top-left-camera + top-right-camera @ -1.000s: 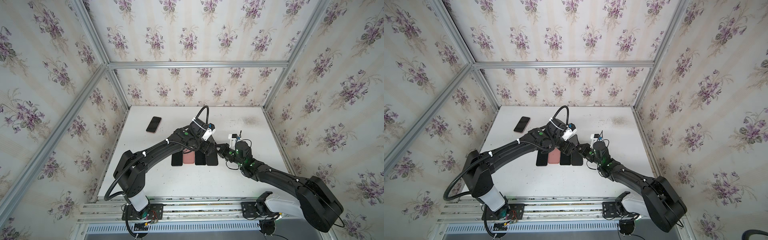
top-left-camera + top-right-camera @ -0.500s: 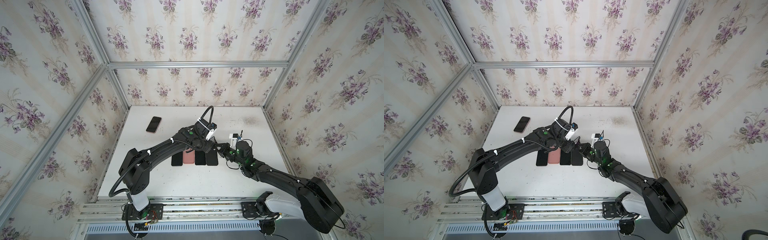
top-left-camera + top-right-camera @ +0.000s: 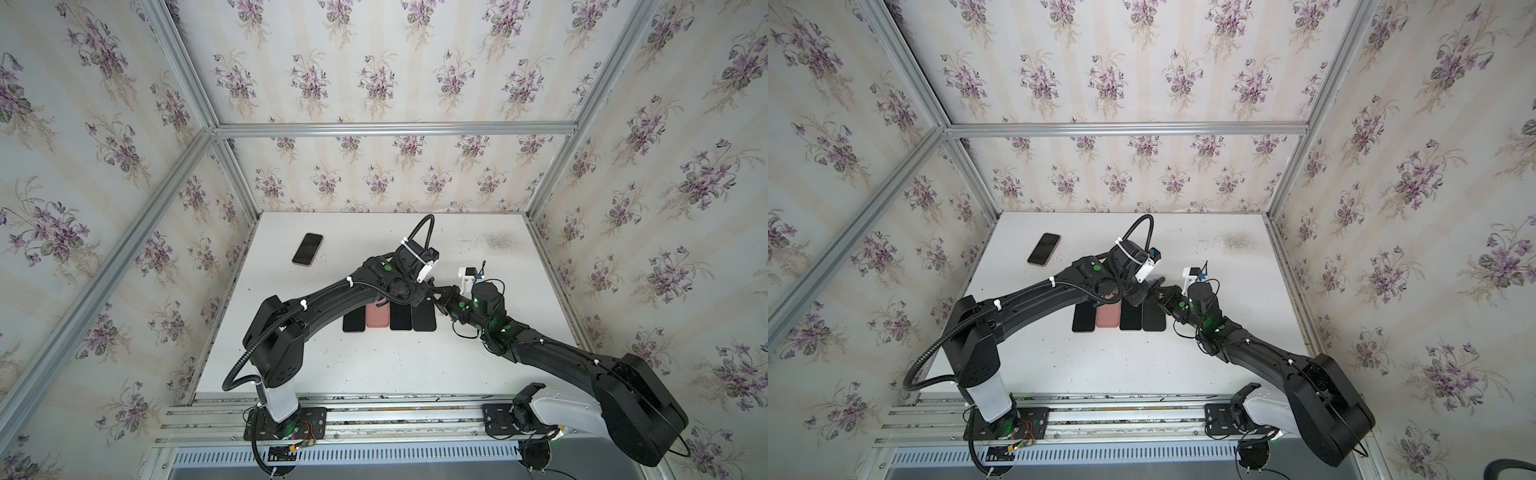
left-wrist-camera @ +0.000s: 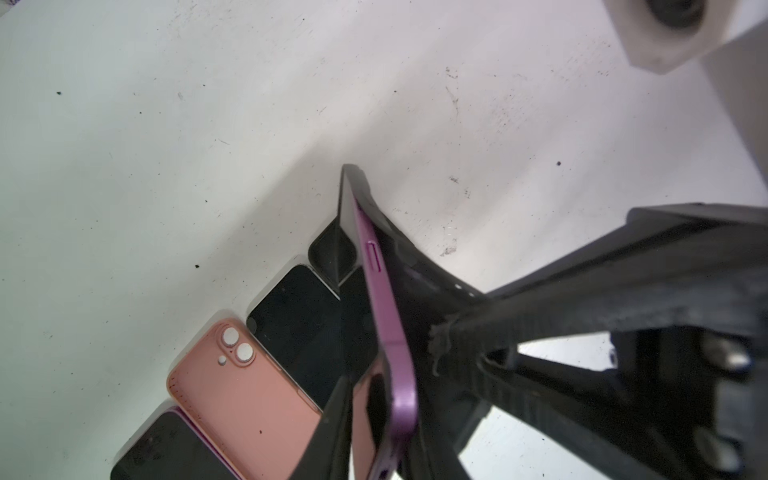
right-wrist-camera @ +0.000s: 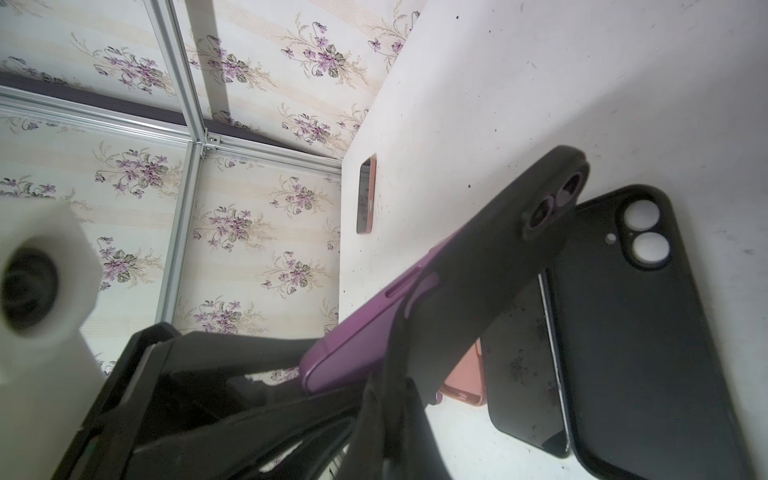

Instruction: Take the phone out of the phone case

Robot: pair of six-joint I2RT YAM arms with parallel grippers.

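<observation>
A purple phone (image 4: 388,332) sits partly inside a black phone case (image 4: 419,274), held tilted above the table between both grippers. In the left wrist view my left gripper (image 4: 374,436) is closing on the phone's bare lower corner. In the right wrist view my right gripper (image 5: 390,399) is shut on the phone case (image 5: 498,257), whose lower end is peeled off the phone (image 5: 365,320). In both top views the left gripper (image 3: 427,290) and right gripper (image 3: 441,293) meet tip to tip and mostly hide the phone.
Under the grippers lies a row on the white table (image 3: 374,365): a dark phone (image 3: 354,322), a pink case (image 3: 377,316), a black phone (image 3: 401,319) and an empty black case (image 3: 424,320). Another phone (image 3: 307,248) lies at the back left.
My left gripper has moved right toward the right gripper and is closing its jaws on the phone's exposed end. The right gripper has kept its hold on the case.
</observation>
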